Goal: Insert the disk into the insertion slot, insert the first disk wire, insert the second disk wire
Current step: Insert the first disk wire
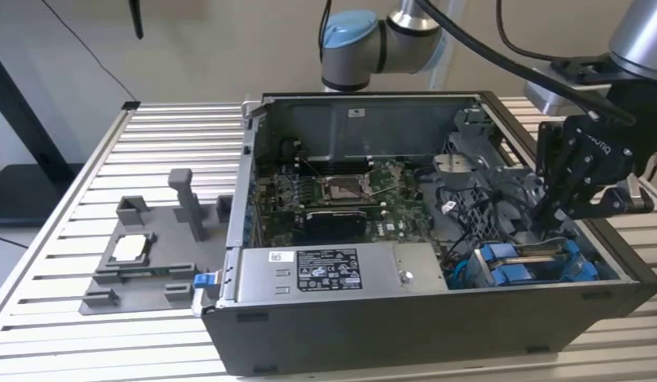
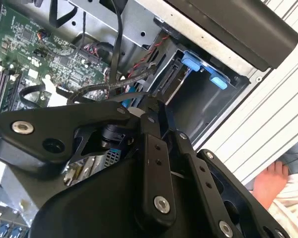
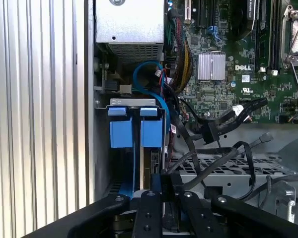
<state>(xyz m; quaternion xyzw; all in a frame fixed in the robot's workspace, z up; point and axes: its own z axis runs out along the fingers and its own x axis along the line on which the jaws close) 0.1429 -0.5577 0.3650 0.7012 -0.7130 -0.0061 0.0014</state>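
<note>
With the gripper (image 1: 547,216) pinched together, hanging just above the disk (image 3: 151,133), showing bright blue carrier tabs inside the grey insertion slot (image 3: 133,102).

exterior view: high, angled down over the whole computer case (image 1: 414,334). both wrist views: close inside it, sharing the blue drive bay (image 2: 203,67) (image 3: 136,131).
</note>
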